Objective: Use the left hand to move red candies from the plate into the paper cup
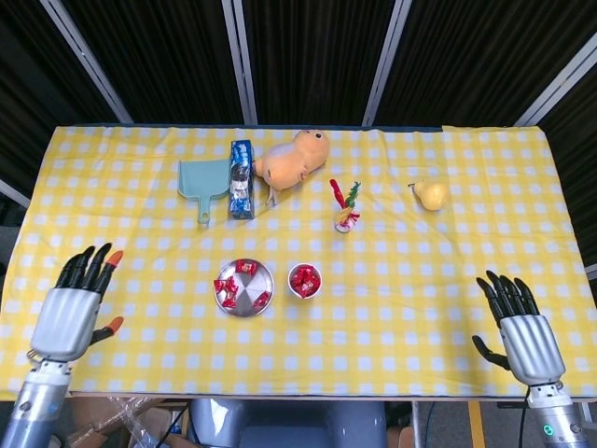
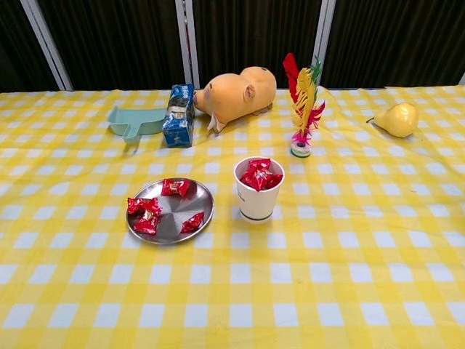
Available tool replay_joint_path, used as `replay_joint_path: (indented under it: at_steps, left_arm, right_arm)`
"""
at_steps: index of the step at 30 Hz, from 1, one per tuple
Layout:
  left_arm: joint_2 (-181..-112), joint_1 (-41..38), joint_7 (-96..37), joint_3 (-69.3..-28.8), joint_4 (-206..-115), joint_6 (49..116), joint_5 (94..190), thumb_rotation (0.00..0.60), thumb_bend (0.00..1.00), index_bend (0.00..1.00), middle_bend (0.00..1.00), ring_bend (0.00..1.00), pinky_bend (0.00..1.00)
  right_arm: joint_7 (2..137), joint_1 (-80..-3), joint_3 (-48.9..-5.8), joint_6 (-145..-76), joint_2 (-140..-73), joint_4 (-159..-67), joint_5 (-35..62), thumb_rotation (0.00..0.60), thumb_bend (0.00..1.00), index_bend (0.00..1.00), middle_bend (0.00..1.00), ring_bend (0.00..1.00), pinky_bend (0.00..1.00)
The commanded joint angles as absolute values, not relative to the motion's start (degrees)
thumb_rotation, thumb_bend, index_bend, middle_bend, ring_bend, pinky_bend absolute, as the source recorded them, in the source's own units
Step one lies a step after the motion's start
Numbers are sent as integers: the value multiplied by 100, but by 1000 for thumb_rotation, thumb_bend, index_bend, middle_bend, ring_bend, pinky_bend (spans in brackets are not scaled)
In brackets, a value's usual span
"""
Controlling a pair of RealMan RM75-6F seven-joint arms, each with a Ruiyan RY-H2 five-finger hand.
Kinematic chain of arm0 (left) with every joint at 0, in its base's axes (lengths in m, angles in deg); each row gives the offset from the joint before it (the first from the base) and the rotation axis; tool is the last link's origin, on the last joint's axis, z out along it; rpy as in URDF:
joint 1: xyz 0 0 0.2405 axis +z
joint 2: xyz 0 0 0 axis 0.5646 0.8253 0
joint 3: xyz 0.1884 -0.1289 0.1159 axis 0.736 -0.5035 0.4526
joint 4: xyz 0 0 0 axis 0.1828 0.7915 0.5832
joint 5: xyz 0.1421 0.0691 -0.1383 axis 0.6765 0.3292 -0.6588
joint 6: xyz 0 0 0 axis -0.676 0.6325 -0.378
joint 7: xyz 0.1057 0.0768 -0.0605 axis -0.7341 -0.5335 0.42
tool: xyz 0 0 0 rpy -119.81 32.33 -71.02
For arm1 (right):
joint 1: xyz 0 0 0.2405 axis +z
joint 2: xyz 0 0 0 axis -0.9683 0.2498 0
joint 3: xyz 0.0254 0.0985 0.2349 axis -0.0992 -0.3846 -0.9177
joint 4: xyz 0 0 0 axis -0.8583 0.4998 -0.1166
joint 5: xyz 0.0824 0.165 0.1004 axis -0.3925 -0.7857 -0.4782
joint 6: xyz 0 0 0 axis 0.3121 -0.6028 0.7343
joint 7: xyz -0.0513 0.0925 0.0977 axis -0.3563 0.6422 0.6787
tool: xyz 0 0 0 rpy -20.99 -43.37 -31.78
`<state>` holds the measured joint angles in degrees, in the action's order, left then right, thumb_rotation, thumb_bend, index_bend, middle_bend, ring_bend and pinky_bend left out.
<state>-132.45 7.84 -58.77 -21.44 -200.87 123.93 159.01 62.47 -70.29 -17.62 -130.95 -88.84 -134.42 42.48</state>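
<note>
Candies (image 2: 161, 207) in red wrappers lie on the round metal plate (image 2: 179, 231) near the middle of the yellow checked tablecloth (image 2: 349, 276); I count a few of them, spread around the plate's left, far and right parts. More red candies fill the white paper cup (image 2: 258, 201), which stands upright just to the right of the plate, apart from it.

I see my left hand (image 1: 73, 307) at the near left edge of the table in the head view, well away from the plate, fingers straight and spread, holding nothing. My right hand (image 1: 519, 329) sits at the near right edge, its fingers likewise extended and apart, empty. Neither hand shows in the chest view.

Along the far side, from left to right: a pale teal dustpan (image 2: 134, 121), a blue carton (image 2: 178, 115) lying flat just beside it, an orange plush animal (image 2: 236, 90) lying on its side, and a shuttlecock (image 2: 304, 102) with red, yellow and green feathers standing upright to the right of the plush. A yellow pear (image 2: 397, 118) rests far to the right, well apart from everything else.
</note>
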Motion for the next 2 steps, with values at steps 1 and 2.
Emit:
replay_joint_path:
  at_steps: [1, 2]
  left_arm:
    - [-13076, 1385, -5221, -1865, -19153, 12750, 16358, 600, 166, 0, 0, 0, 22]
    - [-13086, 1494, -5091, -1867, -18973, 12757, 16401, 600, 166, 0, 0, 0, 22]
  right_arm:
    - [6123, -7072, -1747, -13189, -8988, -13317, 4351, 600, 341, 0, 0, 0, 0]
    - [6122, -7080, -1740, -13192, -8996, -13310, 4350, 600, 341, 0, 0, 0, 0]
